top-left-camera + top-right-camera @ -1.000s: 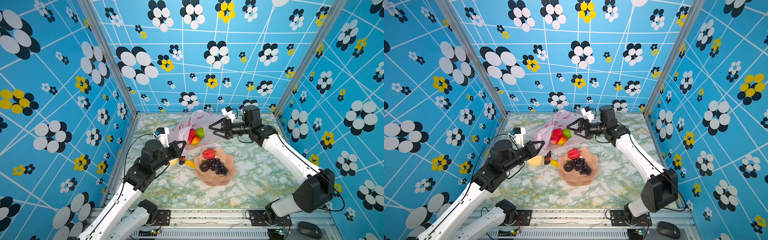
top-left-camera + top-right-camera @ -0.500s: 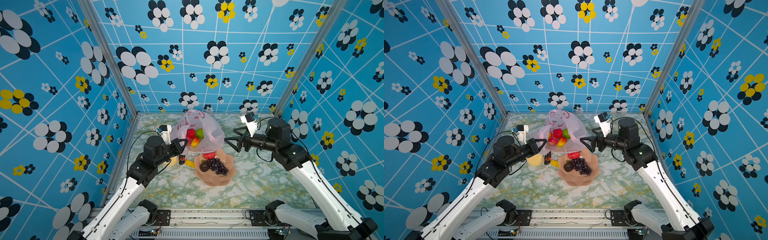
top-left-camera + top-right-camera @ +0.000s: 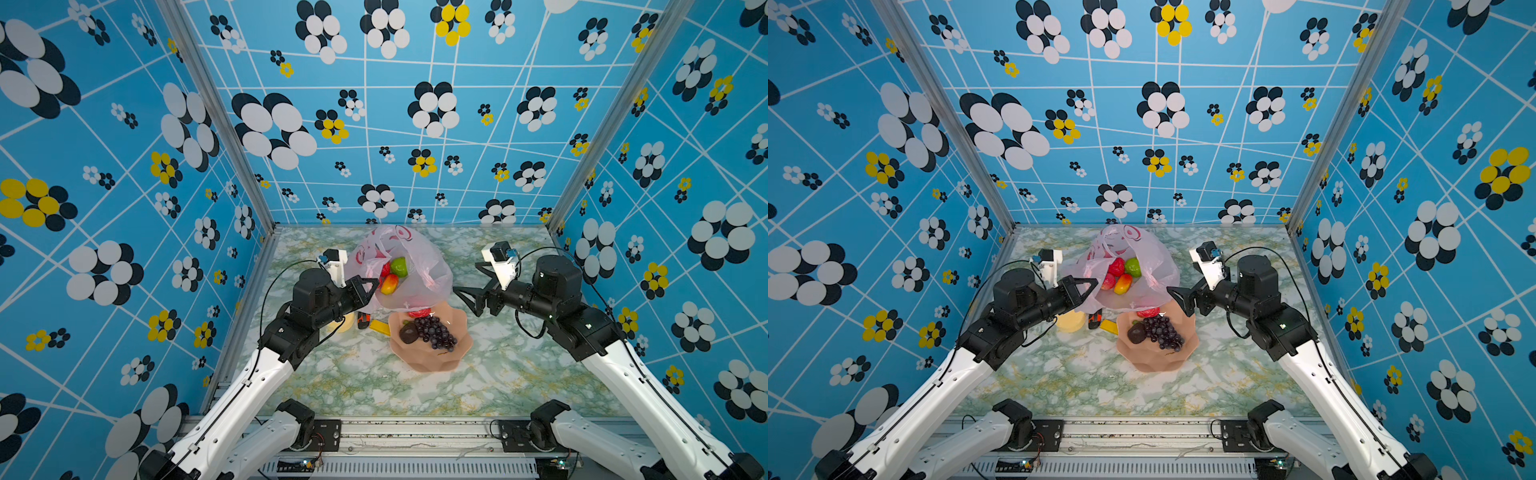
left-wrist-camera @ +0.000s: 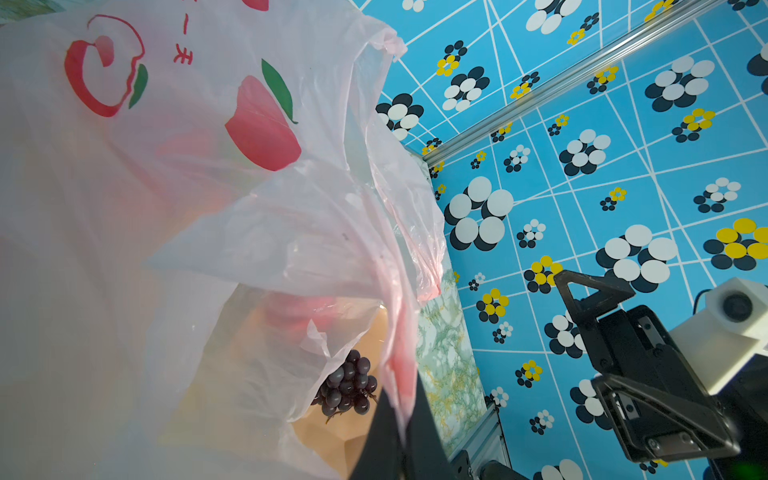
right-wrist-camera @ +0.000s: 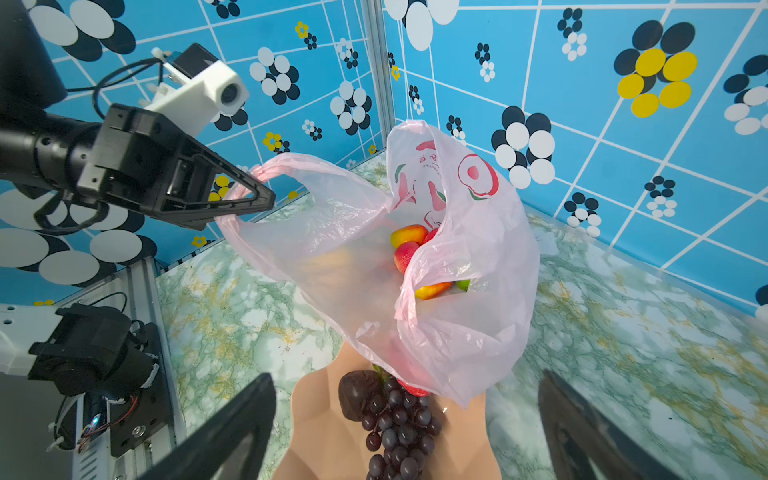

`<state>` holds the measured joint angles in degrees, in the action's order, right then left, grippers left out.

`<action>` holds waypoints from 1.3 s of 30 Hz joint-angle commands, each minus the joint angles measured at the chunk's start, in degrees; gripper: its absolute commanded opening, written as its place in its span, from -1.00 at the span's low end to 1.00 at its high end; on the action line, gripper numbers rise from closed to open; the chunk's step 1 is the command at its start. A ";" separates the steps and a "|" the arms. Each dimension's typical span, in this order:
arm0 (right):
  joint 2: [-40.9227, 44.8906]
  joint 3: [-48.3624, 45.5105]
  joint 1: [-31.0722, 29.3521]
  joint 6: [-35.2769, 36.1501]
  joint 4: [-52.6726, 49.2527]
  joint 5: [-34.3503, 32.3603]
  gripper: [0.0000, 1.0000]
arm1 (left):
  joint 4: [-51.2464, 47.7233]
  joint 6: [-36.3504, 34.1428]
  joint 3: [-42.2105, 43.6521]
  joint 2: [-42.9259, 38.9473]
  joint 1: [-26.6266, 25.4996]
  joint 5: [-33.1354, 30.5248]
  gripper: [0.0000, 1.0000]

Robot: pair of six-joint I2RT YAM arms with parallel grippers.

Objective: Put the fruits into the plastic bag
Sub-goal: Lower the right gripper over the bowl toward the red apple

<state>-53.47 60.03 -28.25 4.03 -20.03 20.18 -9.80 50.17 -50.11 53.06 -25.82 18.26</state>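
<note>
The bag (image 3: 415, 266) handle was pinched by the left gripper (image 5: 259, 197), with some fruits (image 3: 392, 274) already inside. The right gripper (image 3: 465, 297) was spread, empty; grapes (image 3: 434, 332) were seen in a bowl (image 3: 440, 363) just ahead. Grapes should be gripped mid-bunch and lifted clear of the bag's drooping edge.

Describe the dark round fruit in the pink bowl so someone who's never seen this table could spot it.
Find the salmon-pink scalloped bowl, in front of the translucent pale-pink plastic bag. Inside, beside the dark purple grape bunch on the left arm's side, sits the brown-black round fruit. Unlike the beaded grapes and the glossy red fruit, it is one dull lump.
</note>
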 commanded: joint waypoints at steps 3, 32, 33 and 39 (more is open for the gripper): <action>2.23 -0.16 -7.94 -0.37 -10.29 -7.33 0.99 | 1.68 0.45 -1.22 0.38 0.60 1.34 -1.00; -23.86 8.79 -18.02 -26.61 -24.85 -23.71 0.99 | 3.39 2.12 0.90 0.82 0.51 2.30 -1.00; -25.06 9.22 -18.07 -26.16 -24.55 -23.41 0.99 | 3.39 2.08 0.90 0.90 0.51 2.33 -1.00; -32.92 13.28 -18.02 -23.27 -23.00 -23.33 0.99 | 3.13 2.12 0.38 1.48 0.51 2.38 -1.00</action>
<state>-83.83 70.28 -46.02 -21.06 -43.05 -2.07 -7.27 52.03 -49.93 54.65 -25.82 19.77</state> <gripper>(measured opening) 0.994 0.040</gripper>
